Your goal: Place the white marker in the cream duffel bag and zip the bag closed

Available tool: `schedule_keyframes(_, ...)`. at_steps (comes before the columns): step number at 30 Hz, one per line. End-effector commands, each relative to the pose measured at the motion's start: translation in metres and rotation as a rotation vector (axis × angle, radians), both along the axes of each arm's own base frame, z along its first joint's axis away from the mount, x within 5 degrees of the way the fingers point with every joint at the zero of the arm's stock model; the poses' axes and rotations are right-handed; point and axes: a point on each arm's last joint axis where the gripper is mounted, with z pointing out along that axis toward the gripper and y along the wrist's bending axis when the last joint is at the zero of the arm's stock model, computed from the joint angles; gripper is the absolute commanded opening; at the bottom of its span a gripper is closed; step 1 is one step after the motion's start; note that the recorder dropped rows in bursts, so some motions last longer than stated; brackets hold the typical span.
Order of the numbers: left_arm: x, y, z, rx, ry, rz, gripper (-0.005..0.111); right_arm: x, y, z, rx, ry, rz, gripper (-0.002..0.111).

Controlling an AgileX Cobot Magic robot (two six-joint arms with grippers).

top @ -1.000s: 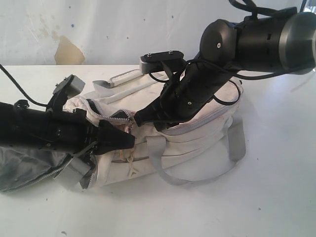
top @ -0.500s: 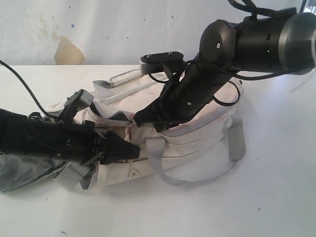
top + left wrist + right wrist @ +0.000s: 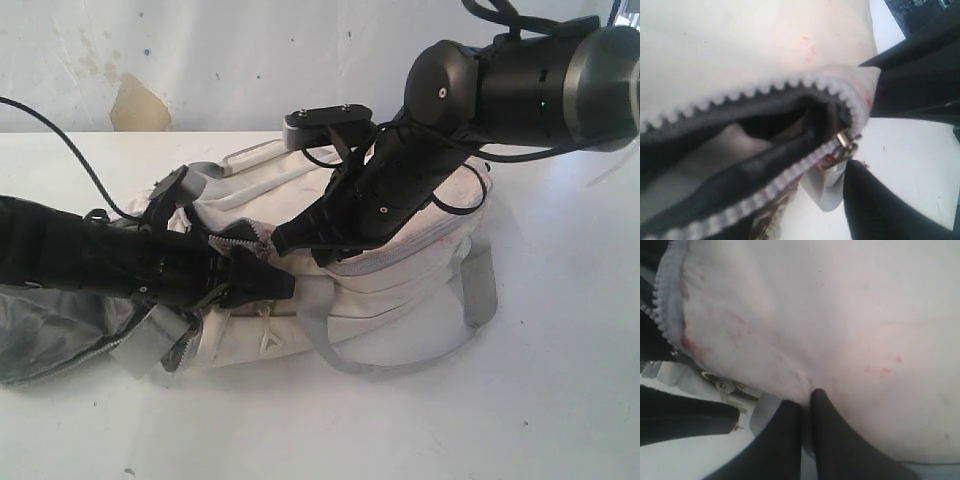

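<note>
The cream duffel bag (image 3: 400, 300) lies on its side on the white table, its zip open and the dark lining showing (image 3: 765, 125). The white marker is not in view. My right gripper (image 3: 283, 238) (image 3: 806, 397) is shut on a fold of the bag's cream fabric beside the zip's end. The metal zip slider (image 3: 844, 141) (image 3: 722, 387) sits at that end. My left gripper (image 3: 285, 285) points at the slider from the left. Both of its fingers (image 3: 875, 210) show in its wrist view, one above the slider and one just under it, and it is partly open.
A grey webbing strap (image 3: 480, 285) loops over the bag's right side, and a grey handle (image 3: 245, 158) lies behind it. Grey fabric (image 3: 50, 340) spreads under the left arm. A stained wall stands at the back.
My left gripper dipped lower along the bag's front, then rose and pushed right to the zip's end. The bag's left end shifted with it. The right arm held still.
</note>
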Motion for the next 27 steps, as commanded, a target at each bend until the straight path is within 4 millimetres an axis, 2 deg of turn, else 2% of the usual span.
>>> schedule_keyframes(1,0.003,-0.004,0.000,-0.026,0.009,-0.005,0.037,0.003,-0.002,0.006,0.024,-0.012,-0.018,0.000)
schedule_keyframes(5,-0.001,-0.007,0.004,-0.089,0.021,-0.052,0.004,0.003,-0.002,0.005,0.016,-0.009,-0.014,0.000)
schedule_keyframes(6,-0.001,-0.007,0.006,-0.105,0.023,-0.062,0.000,0.003,-0.003,0.005,0.014,-0.010,-0.013,0.000)
schedule_keyframes(9,-0.006,-0.009,0.012,-0.157,0.044,-0.100,0.000,0.002,-0.005,0.004,-0.015,-0.009,0.003,0.000)
schedule_keyframes(14,-0.027,-0.006,0.022,-0.104,0.161,-0.252,0.000,0.002,-0.008,0.002,-0.070,-0.011,0.029,0.000)
schedule_keyframes(16,-0.029,-0.001,0.035,-0.160,0.199,-0.256,0.000,0.001,-0.009,0.002,-0.083,-0.012,0.036,0.000)
schedule_keyframes(18,-0.025,0.011,0.044,-0.222,0.249,-0.220,0.000,0.002,-0.010,0.001,-0.097,-0.016,0.042,0.000)
schedule_keyframes(22,-0.007,0.040,0.046,-0.273,0.296,-0.076,0.000,0.000,-0.012,0.000,-0.120,-0.009,0.071,0.000)
schedule_keyframes(27,0.003,0.055,0.053,-0.351,0.356,0.048,0.000,-0.001,-0.015,-0.002,-0.172,-0.008,0.100,0.000)
